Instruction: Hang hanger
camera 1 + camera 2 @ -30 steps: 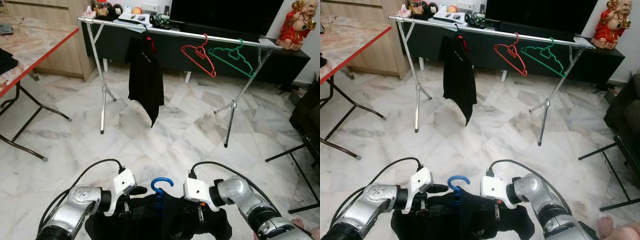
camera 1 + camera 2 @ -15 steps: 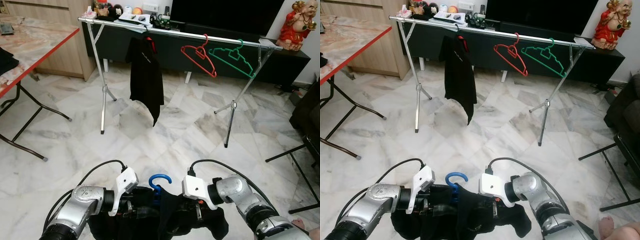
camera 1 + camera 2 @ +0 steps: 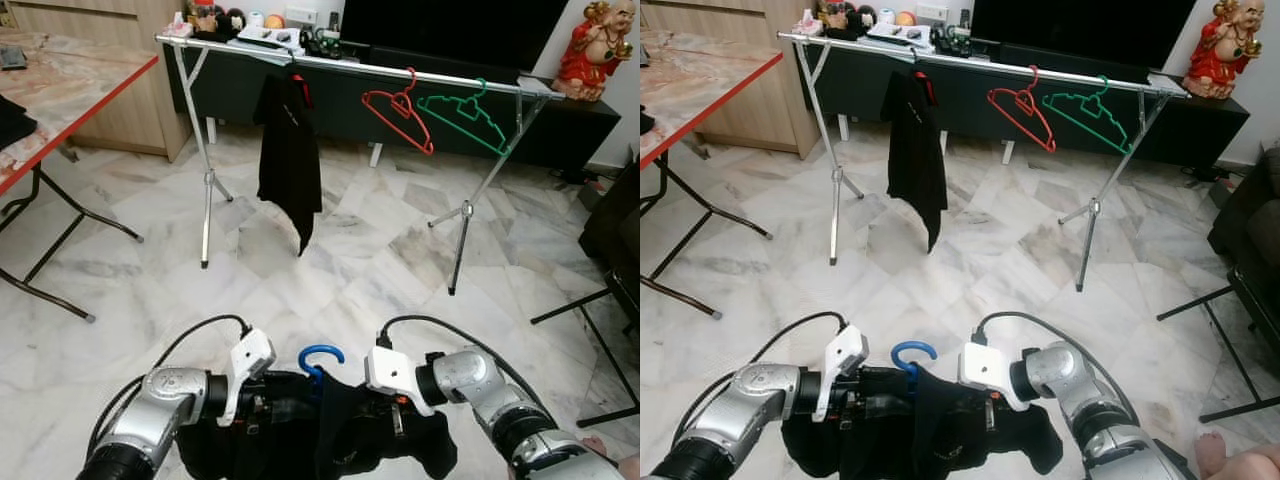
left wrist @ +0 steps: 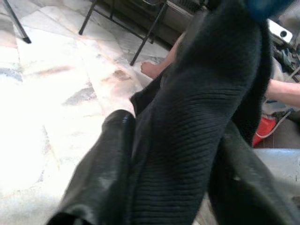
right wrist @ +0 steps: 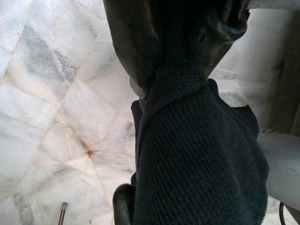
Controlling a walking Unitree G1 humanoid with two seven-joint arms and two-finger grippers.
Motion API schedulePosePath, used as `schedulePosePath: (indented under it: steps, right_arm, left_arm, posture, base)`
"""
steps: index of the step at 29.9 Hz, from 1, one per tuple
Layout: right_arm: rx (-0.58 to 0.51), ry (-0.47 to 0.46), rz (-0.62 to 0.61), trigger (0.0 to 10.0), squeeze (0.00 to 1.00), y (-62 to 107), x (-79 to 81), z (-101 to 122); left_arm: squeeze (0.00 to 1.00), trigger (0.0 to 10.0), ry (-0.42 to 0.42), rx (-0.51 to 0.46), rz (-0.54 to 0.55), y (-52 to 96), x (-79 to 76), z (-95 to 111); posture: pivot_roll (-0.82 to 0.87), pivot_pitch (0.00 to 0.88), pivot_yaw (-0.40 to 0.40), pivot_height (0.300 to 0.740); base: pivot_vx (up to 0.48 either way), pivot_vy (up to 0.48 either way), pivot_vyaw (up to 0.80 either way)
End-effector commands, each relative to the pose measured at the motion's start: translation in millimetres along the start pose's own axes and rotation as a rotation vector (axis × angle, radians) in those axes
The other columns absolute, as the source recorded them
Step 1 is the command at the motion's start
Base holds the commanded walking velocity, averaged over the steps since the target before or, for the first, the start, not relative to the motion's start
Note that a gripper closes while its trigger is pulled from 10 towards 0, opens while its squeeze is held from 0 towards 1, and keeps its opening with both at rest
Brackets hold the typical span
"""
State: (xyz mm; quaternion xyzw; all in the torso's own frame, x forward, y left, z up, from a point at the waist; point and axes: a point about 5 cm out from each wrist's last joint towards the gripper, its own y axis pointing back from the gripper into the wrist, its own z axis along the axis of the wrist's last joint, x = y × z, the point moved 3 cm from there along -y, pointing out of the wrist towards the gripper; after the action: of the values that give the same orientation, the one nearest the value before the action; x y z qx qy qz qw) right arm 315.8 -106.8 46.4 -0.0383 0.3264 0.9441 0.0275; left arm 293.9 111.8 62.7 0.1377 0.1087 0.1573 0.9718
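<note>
Black knit garment [image 4: 197, 126] pinched between left gripper [image 4: 173, 154] fingers, right gripper [image 5: 180, 51] clamped on it too — blue hanger [image 3: 320, 358] hook between, marble floor [image 3: 330, 270], far rack [image 3: 350, 68].

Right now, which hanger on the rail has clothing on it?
The leftmost hanger: a black shirt hangs from it. The red hanger and green hanger to its right are bare.

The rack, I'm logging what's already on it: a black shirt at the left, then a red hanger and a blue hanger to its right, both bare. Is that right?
Not quite. The bare hanger beside the red hanger on the rack is a green hanger, as the left eye view shows. The black shirt does hang at the left. The blue hanger sits in the dark garment held between both grippers.
</note>
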Motion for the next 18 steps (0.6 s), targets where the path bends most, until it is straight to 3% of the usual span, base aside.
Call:
schedulePosePath:
  steps: [1, 18]
  right_arm:
    - [-0.056, -0.003, -0.079, 0.0, 0.0, 9.1, -15.3, 12.3]
    - [-0.056, -0.012, -0.126, 0.0, 0.0, 10.5, -19.6, 12.1]
  left_arm:
    - [0.0, 0.0, 0.015, 0.01, -0.041, -6.3, -6.0, -2.3]
    - [0.0, 0.0, 0.025, -0.004, -0.049, -8.4, -7.7, 0.6]
  posture:
    - [0.02, 0.105, -0.116, 0.74]
    - [0.02, 0.111, -0.105, 0.74]
  base:
    - [0.0, 0.0, 0.0]
    - [0.0, 0.0, 0.0]
